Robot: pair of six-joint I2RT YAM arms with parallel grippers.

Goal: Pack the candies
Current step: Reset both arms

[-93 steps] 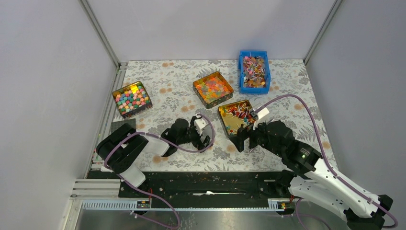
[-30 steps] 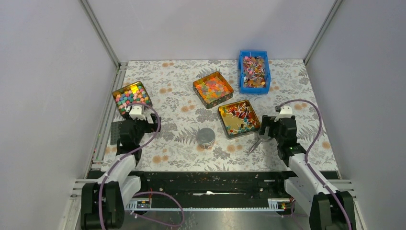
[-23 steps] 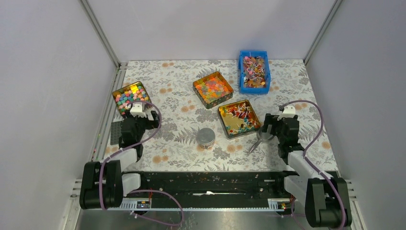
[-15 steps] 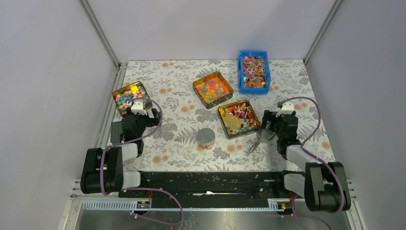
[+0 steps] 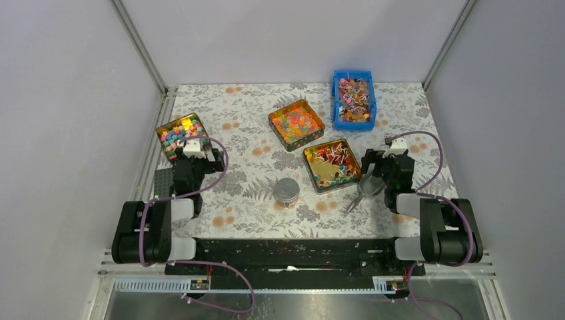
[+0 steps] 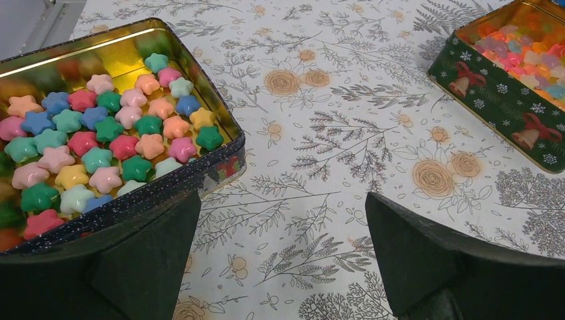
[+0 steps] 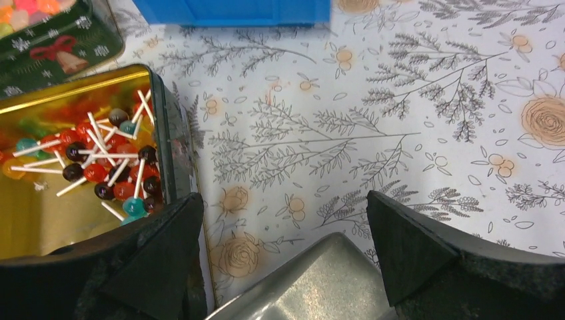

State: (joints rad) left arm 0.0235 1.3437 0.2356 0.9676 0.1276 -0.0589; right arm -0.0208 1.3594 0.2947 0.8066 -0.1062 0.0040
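The candies (image 5: 353,99), tiny mixed-colour sweets with thin pale ends, fill a blue bin (image 5: 335,100) at the back right. More of them (image 7: 113,167) lie in a gold square tin (image 5: 313,175) at the centre right. A small round grey container (image 5: 287,191) stands on the cloth to the left of that tin. My left gripper (image 5: 193,162) is open and empty over bare cloth in the left wrist view (image 6: 283,207). My right gripper (image 5: 381,171) is open in the right wrist view (image 7: 283,203), just right of the gold tin, above a silver metal scoop (image 7: 320,280) that lies on the cloth.
A tin of star-shaped pastel sweets (image 6: 100,153) sits close to my left gripper's left finger. A green Christmas tin (image 5: 296,125) of orange-yellow-green pieces stands at the back centre. The scoop also shows in the top view (image 5: 362,195). A dark plate (image 5: 161,183) lies at the left edge.
Both arms have pulled back from the centre to the sides. The round grey container and the scoop now stand free on the cloth.
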